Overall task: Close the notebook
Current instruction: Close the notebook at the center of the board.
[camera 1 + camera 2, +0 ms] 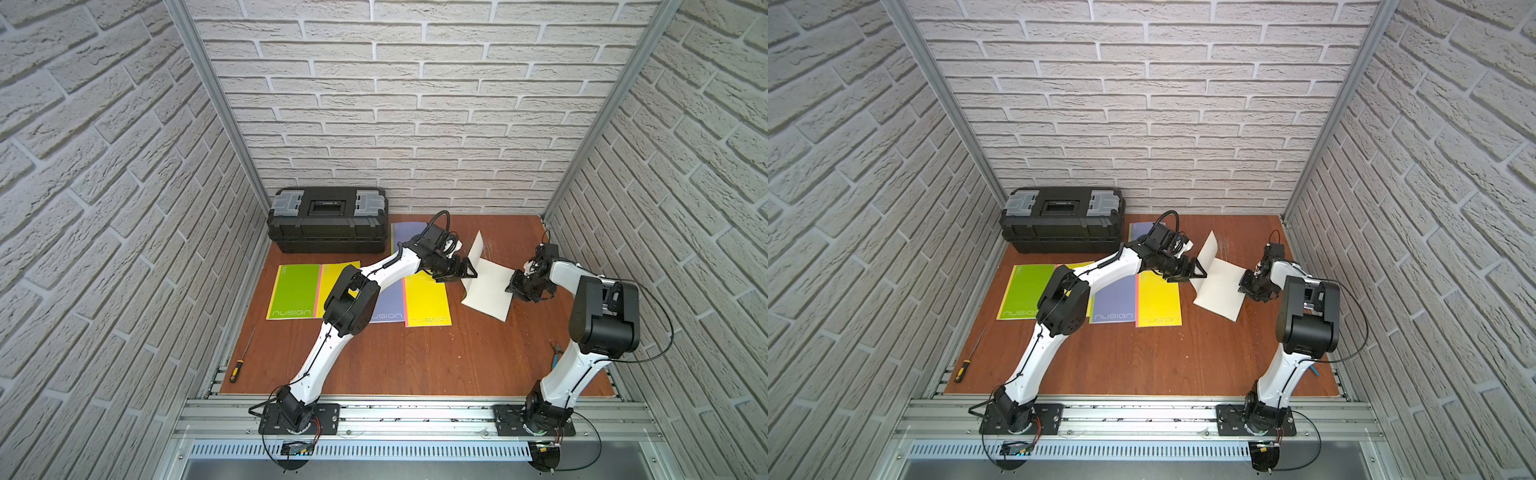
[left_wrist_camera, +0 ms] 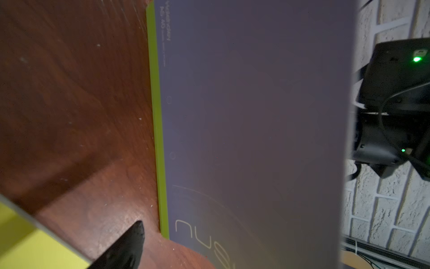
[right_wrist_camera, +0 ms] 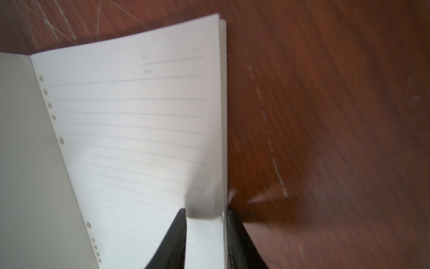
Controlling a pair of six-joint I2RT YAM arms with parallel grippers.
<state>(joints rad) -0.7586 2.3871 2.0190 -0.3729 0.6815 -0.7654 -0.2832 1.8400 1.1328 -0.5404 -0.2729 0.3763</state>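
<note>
Lying open on the right half of the wooden table (image 1: 415, 361), well clear of the walls, the notebook (image 1: 490, 286) shows blank white pages in both top views. Its left-hand cover (image 1: 477, 249) stands raised, close to upright, while the rest lies flat. The left wrist view shows the outer face of that cover as dull purple with pale lettering and a green strip (image 2: 158, 139) down the spine side. The left gripper (image 1: 473, 269) sits at this raised cover with its jaws spread wide and the cover between them; whether a fingertip touches the cover I cannot tell. The flat page is ruled with faint lines and has punched holes along the fold. At the notebook's right edge the right gripper (image 1: 509, 287) has its jaws drawn in on the page stack, with one of its fingers (image 3: 176, 237) on top of the page and the other against the edge at the table.

Counted from the left:
- One screwdriver (image 1: 237, 370) with a yellow and black handle.
- One black toolbox (image 1: 328, 218) against the back wall.
- Five closed notebooks (image 1: 293, 297), partly hidden under the left arm: one green, two yellow and two lavender.
- One open notebook.
- One blue-handled tool (image 1: 555, 357), mostly hidden behind the right arm.
</note>
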